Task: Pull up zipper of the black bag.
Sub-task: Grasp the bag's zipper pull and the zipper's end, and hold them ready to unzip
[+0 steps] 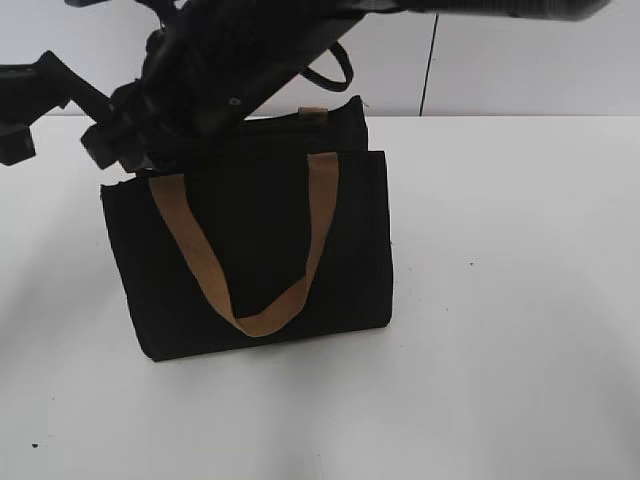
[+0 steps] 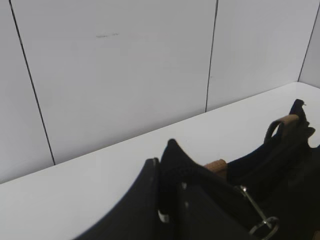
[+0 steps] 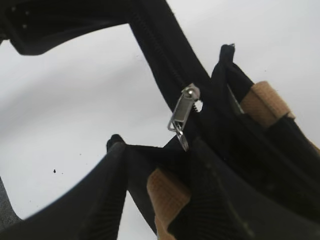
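The black bag [image 1: 350, 250] stands upright mid-table, with one tan handle [image 1: 190, 245] hanging down its front. Both arms crowd over its top left corner and hide the zip line in the exterior view. My left gripper [image 2: 170, 172] is shut on a peak of black fabric at the bag's end. The silvery zipper [image 2: 257, 215] lies just right of it. In the right wrist view the zipper [image 3: 181, 116] hangs from the zip line just above my right gripper [image 3: 157, 150]. That gripper is open, with black fabric and a tan strap tab [image 3: 167, 197] between its fingers.
The white table [image 1: 500, 380] spreads round the bag. A white panelled wall [image 2: 125, 75] stands close behind it. A second tan tab [image 3: 265, 105] sits on the bag's far rim.
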`<action>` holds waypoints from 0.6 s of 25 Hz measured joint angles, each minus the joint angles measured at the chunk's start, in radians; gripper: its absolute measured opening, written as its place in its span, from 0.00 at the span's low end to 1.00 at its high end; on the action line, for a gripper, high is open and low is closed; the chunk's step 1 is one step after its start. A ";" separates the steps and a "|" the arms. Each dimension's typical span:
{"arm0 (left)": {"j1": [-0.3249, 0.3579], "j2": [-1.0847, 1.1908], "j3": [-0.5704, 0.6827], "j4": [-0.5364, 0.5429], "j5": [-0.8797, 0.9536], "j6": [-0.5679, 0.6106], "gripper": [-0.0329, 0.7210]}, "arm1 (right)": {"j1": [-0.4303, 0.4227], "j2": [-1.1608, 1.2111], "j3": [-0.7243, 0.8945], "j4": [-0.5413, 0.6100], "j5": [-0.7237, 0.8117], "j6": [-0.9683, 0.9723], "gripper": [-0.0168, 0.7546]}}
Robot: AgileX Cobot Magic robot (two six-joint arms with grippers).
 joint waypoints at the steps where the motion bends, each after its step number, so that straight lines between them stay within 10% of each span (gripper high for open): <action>1: 0.000 0.000 0.000 0.000 0.000 0.000 0.09 | 0.002 0.007 0.000 0.001 -0.006 0.000 0.43; 15: 0.000 0.000 0.000 0.000 0.000 0.000 0.09 | 0.002 0.082 -0.001 0.016 -0.127 0.053 0.28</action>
